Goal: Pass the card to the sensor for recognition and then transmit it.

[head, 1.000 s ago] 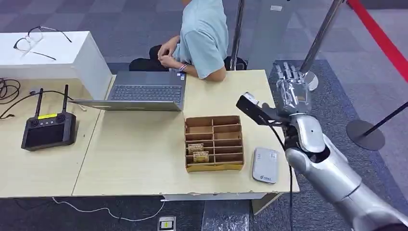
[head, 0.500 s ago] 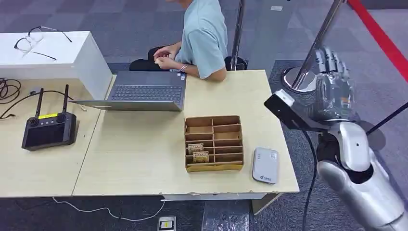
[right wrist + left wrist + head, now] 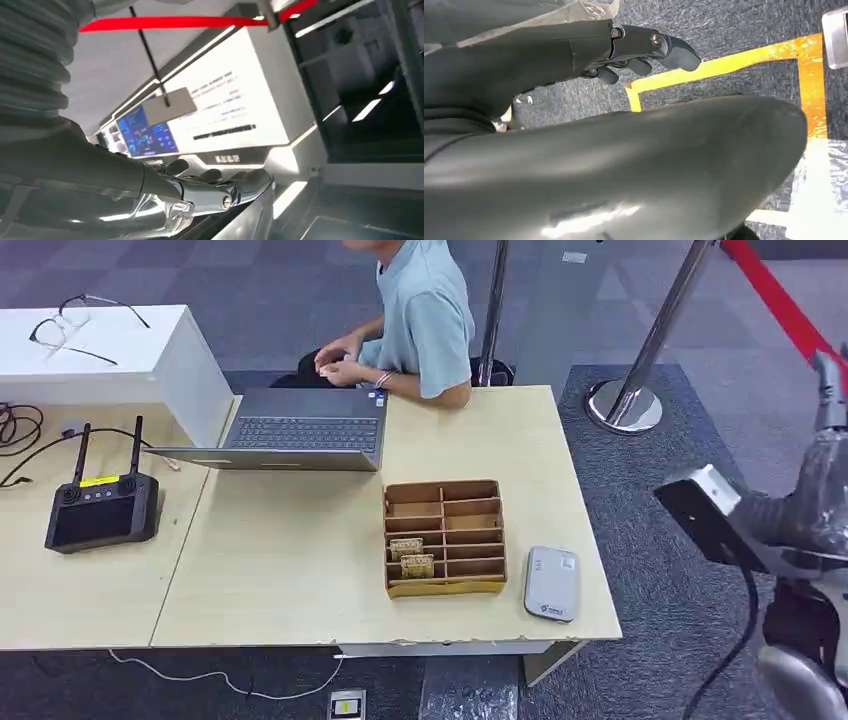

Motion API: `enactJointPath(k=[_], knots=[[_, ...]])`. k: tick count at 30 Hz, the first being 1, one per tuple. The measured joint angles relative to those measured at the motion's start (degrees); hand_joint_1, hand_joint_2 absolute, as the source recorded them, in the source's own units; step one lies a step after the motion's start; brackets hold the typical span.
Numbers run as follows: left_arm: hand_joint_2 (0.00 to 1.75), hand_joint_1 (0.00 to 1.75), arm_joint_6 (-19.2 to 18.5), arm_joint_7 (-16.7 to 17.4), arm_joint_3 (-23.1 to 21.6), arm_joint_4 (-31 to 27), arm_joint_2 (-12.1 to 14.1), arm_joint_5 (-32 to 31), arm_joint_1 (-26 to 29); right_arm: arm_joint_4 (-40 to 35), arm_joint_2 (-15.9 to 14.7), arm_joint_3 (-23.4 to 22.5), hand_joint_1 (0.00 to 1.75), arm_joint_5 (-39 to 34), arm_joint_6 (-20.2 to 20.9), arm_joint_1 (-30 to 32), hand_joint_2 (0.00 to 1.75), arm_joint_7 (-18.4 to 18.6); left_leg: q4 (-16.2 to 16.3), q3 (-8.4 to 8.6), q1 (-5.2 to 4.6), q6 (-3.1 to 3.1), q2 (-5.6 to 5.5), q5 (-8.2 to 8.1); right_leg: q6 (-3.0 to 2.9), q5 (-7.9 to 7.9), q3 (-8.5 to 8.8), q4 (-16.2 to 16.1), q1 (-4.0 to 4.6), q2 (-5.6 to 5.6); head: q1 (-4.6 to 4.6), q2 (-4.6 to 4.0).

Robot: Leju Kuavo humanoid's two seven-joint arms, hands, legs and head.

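Two small cards (image 3: 413, 557) stand in the slots of a brown cardboard organizer (image 3: 445, 537) on the wooden table (image 3: 300, 560). A flat grey-white card sensor (image 3: 552, 583) lies just right of the organizer, near the table's front right corner. My right hand (image 3: 820, 485) is raised off the table's right side, at the head view's right edge, well away from cards and sensor. In the right wrist view, my right hand (image 3: 220, 192) has its fingers stretched out and holds nothing. My left hand (image 3: 644, 47) hangs over the carpet with fingers loosely extended, empty.
A person in a light blue shirt (image 3: 425, 310) sits at the table's far side behind an open laptop (image 3: 300, 430). A black controller with antennas (image 3: 100, 505) lies on the left table. Stanchion bases (image 3: 625, 405) and a red barrier belt (image 3: 780, 305) stand right of the table.
My right arm has swung to the right, from above the table's right edge out over the carpet to the head view's edge. Cards, organizer and sensor have not moved.
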Motion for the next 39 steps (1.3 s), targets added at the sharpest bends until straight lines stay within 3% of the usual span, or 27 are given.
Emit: enactJointPath(k=[11, 15, 22, 26, 30, 35, 39], knots=[[0.0, 0.0, 0.61, -0.74, 1.2, 0.0, -0.07, 0.96, -0.01, -2.84, 0.15, -14.81, 0.0, -0.88, -4.7, 11.56, 1.75, -2.42, -0.01, 0.02, 0.02, 0.0, 0.02, 0.0, -0.01, -0.01, 0.01, -0.01, 0.0, 0.0, 0.02, 0.0], [0.0, 0.0, 0.68, -0.74, 1.6, 0.0, -0.18, 1.36, 0.0, -2.25, 1.9, -18.2, 0.0, -1.47, -8.44, 14.96, 1.75, -4.31, -0.01, 0.01, 0.01, 0.0, 0.01, -0.01, 0.0, -0.01, 0.01, -0.01, 0.01, 0.0, 0.04, 0.0], [0.0, 0.0, 0.7, -0.46, 1.66, 0.0, -0.55, 1.25, -0.01, -0.68, 4.64, -21.9, 0.0, -3.37, -11.37, 18.33, 1.75, -5.86, -0.01, 0.02, 0.01, 0.0, 0.02, -0.01, 0.0, -0.01, 0.01, -0.01, 0.0, 0.0, 0.02, 0.0], [0.0, 0.0, 0.68, -0.35, 1.66, 0.0, -0.59, 1.14, -0.07, -0.33, 5.55, -22.18, 0.0, -3.72, -11.83, 18.33, 1.75, -6.65, -0.01, 0.03, 0.01, 0.0, 0.04, -0.01, 0.0, -0.01, 0.03, -0.01, 0.01, 0.02, 0.02, 0.0], [0.0, 0.0, 0.68, -0.88, 1.66, 0.0, -0.61, 0.96, -0.14, -0.53, 5.86, -21.0, 0.0, -2.64, -9.36, 16.24, 1.75, -7.04, -0.02, 0.02, 0.01, 0.0, 0.04, 0.0, 0.0, -0.01, 0.05, 0.0, 0.01, 0.02, 0.02, 0.0], [0.0, 0.0, 0.68, -1.42, 1.64, 0.0, -0.68, 0.94, -0.23, -0.88, 5.84, -16.38, 0.0, -2.91, -6.77, 12.03, 1.75, -6.49, -0.02, 0.01, 0.01, 0.0, 0.04, 0.0, 0.0, -0.01, 0.07, 0.01, 0.02, 0.01, 0.02, 0.0], [0.0, 0.0, 0.51, -1.38, 1.64, 0.0, -0.68, 0.9, -0.34, -0.51, 5.6, -10.3, 0.0, -4.68, -1.93, 7.37, 1.75, -6.64, -0.03, -0.03, 0.02, -0.01, 0.03, 0.0, 0.0, -0.01, 0.06, 0.03, 0.03, 0.01, 0.04, 0.0]])
